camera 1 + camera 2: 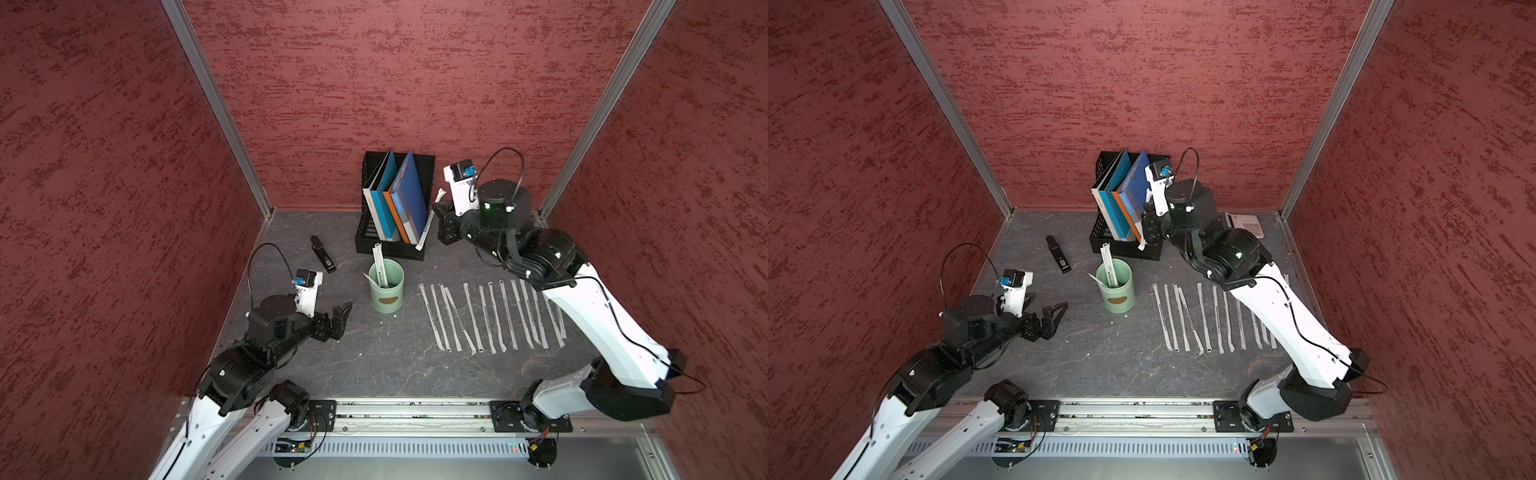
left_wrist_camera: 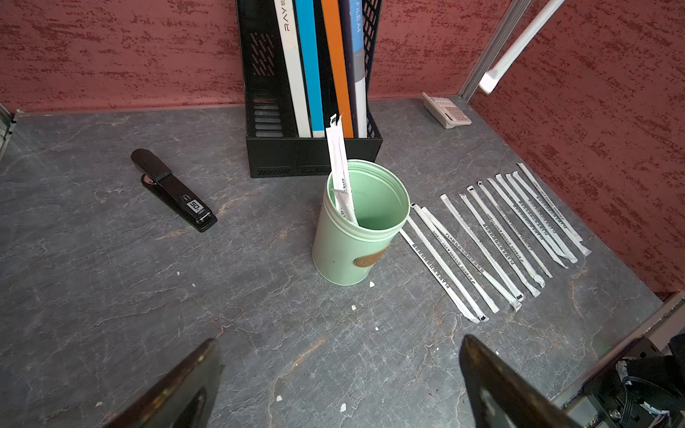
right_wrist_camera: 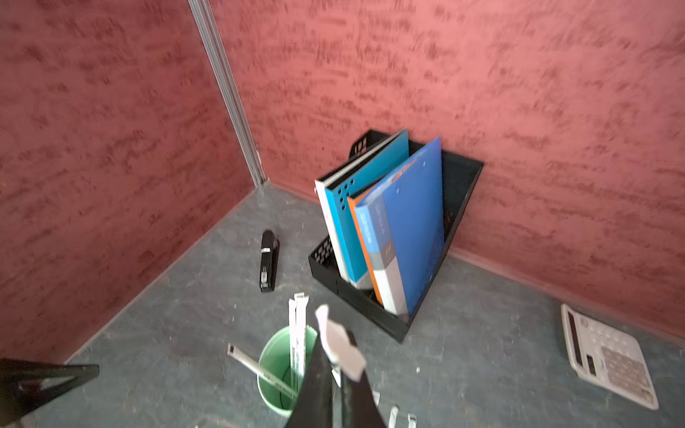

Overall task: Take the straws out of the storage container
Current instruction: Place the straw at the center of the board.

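Broadly, the task is running approx. three-quarters done, judging by counts. L to R: the left gripper (image 1: 1045,306) is hovering near the cup's left side w/ jaws spread wide, gripping nothing; a black stapler (image 1: 323,254) is lying behind it, uninvolved. The storage container (image 1: 386,297) is standing upright at centre, w/ approx. three straws (image 1: 381,266) sitting inside: two are poking up past the rim, one is bending over the left edge. Behind, the file rack (image 1: 390,246) is playing no part. The right gripper (image 1: 437,207) is hanging raised beside the rack, clamped on one wrapped straw (image 1: 426,230) that is dangling clear of the container. Further right, a row of straws (image 1: 472,316), a dozen or so, is lying side by side on the table, apart from the cup. A calculator (image 1: 1246,224) is sitting at the rear right. Remaining, prob.: placing the held one, then extracting the last few.
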Action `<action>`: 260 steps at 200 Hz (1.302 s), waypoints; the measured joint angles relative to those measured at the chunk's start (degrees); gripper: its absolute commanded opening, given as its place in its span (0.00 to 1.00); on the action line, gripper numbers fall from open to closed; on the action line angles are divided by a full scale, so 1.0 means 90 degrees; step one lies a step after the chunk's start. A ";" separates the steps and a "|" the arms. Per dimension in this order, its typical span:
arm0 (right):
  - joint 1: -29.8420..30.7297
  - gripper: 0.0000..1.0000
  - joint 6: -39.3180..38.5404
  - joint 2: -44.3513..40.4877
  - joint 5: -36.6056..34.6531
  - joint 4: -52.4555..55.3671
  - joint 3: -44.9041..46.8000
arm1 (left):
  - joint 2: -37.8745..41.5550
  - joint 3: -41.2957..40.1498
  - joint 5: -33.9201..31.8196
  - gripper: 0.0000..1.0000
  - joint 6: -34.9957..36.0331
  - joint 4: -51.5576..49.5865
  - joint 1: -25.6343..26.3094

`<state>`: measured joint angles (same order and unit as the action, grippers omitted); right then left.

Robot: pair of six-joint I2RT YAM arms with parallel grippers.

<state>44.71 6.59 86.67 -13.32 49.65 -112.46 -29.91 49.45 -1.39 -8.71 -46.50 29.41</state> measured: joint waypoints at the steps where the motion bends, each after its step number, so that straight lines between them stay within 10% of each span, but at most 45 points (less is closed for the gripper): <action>1: -0.0002 0.03 0.0010 0.0024 0.0012 0.0027 -0.0007 | 0.0000 0.0000 0.0000 0.99 0.0000 0.0000 0.0000; 81: -0.0253 0.03 0.0471 0.1787 0.0833 0.2380 0.0209 | 0.0039 0.0000 0.0010 1.00 -0.0002 0.0000 0.0000; 260: -0.1022 0.05 0.1462 0.3371 0.2727 0.1421 0.1447 | 0.0039 0.0000 -0.0002 1.00 -0.0002 0.0000 0.0000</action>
<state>35.51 19.75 117.01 11.22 62.43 -99.44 -29.56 49.45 -1.41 -8.73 -46.50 29.41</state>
